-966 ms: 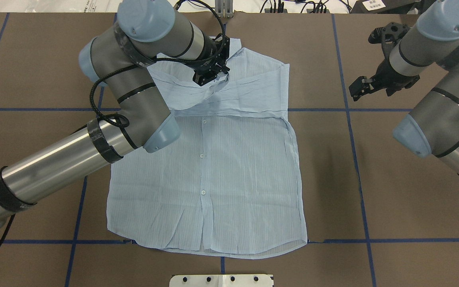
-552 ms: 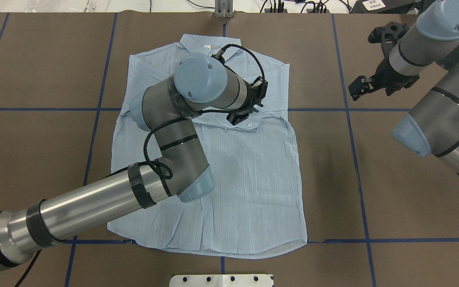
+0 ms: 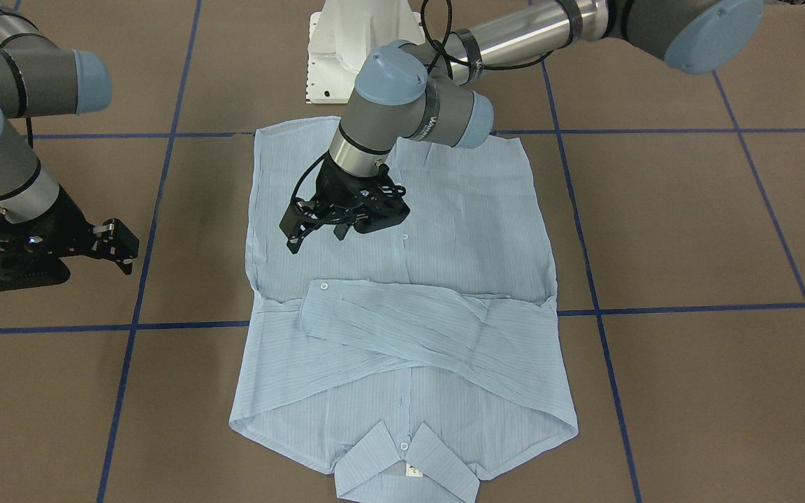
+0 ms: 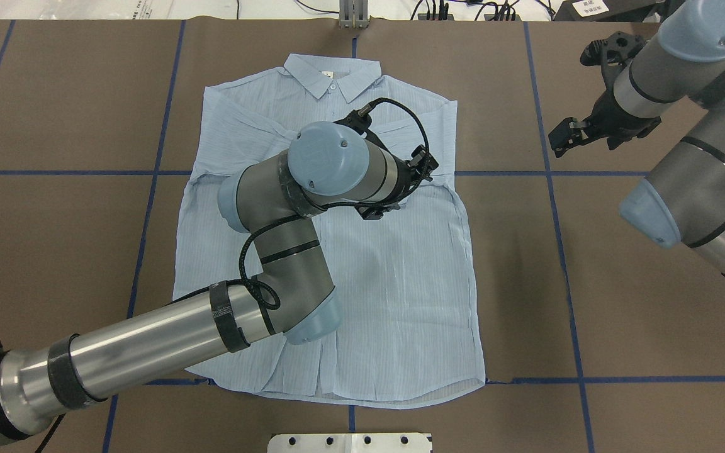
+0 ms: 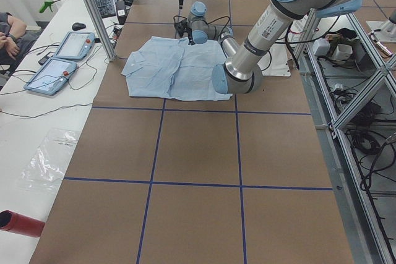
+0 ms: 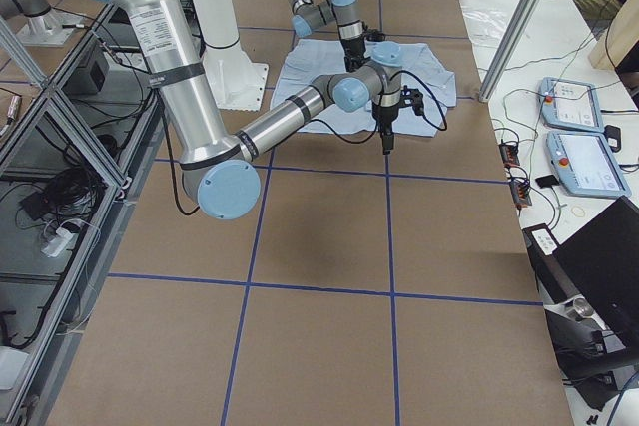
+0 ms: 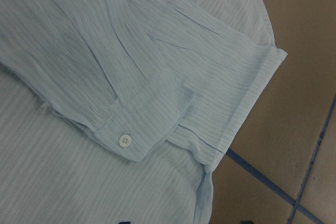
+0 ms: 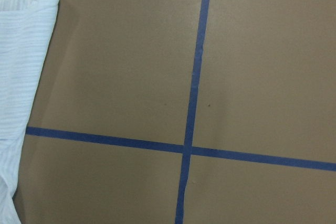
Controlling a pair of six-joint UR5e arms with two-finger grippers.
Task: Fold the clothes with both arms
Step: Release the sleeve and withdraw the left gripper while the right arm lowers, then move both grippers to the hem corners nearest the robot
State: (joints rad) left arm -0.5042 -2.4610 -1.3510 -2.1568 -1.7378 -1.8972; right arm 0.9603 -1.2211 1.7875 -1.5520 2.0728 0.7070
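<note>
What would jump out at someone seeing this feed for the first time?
The light blue shirt lies flat, buttoned side up, its sleeves crossed over the chest. The left gripper hovers open above its middle; the right gripper hangs well off to the shirt's side.

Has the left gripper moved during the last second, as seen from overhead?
Yes. It came toward the robot: the left gripper was beyond the crosswise blue tape line, near the collar, and is now on the line's near side.
</note>
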